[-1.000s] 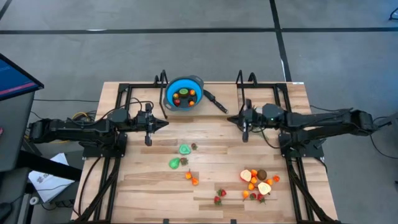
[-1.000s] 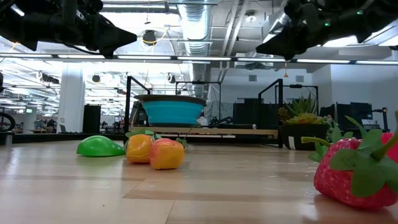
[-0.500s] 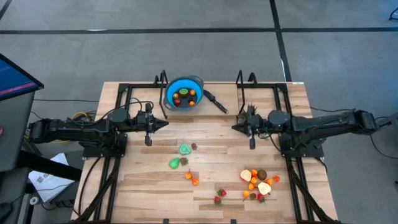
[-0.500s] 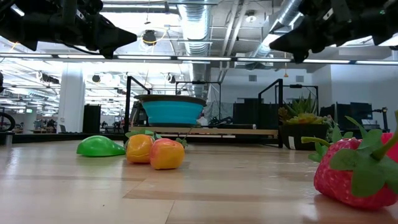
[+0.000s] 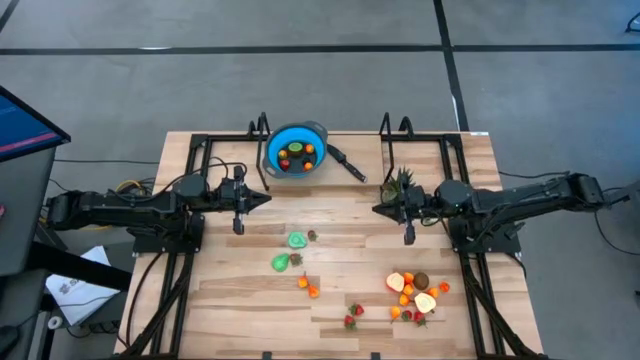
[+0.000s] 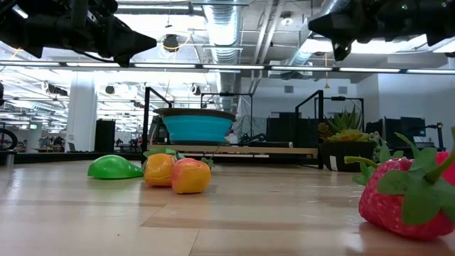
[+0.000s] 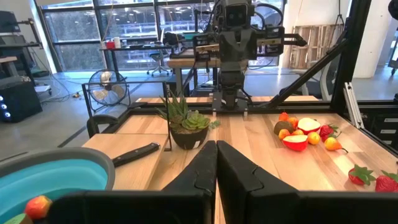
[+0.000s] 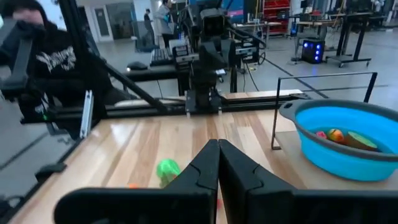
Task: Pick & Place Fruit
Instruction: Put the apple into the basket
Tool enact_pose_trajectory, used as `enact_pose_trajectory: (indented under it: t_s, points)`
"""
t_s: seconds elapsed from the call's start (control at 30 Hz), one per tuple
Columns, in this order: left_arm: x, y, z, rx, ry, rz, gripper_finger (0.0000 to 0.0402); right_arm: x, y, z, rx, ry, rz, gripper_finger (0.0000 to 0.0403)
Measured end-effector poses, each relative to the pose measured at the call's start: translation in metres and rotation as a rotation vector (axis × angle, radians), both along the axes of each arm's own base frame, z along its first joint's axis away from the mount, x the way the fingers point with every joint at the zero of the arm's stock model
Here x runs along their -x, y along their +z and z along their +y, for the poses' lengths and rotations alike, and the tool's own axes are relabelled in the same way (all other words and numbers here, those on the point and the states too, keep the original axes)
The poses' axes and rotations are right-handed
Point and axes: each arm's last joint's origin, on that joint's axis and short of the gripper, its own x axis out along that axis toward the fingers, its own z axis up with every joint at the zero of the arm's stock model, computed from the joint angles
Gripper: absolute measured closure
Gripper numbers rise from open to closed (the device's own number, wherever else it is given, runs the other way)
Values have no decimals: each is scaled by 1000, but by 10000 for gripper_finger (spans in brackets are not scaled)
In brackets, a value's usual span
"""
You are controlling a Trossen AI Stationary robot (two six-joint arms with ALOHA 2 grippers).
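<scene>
Pincers: right pincer (image 5: 378,208) pressed together, empty, hovering mid-tabletop (image 5: 340,260) beside plant (image 5: 404,182) | left pincer (image 5: 266,199) also pressed together, waiting near blue bowl (image 5: 297,150) | fruit (image 5: 414,295) clustered at near right, well apart | I'd spread the fingers before descending, pick an outlying piece.

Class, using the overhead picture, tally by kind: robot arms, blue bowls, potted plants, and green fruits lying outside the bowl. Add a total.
Arms: 2
Bowl: 1
Plant: 1
Green fruits: 2
Total: 6
</scene>
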Motion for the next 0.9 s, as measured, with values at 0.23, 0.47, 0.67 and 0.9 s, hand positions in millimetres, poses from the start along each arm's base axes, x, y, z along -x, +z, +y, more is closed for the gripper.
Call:
enact_pose_trajectory:
  t_s: [0.23,0.47,0.67,0.9]
  points:
    - [0,0,0,-8,0,0,399,0,-1,-6,-182,-46,7,402]
    - [0,0,0,-10,1,0,399,-1,-2,-9,-293,-99,152,402]
    - [0,0,0,-10,1,1,399,1,2,-6,-296,-126,270,403]
    - [0,0,0,-11,1,1,399,2,2,5,-290,-66,287,401]
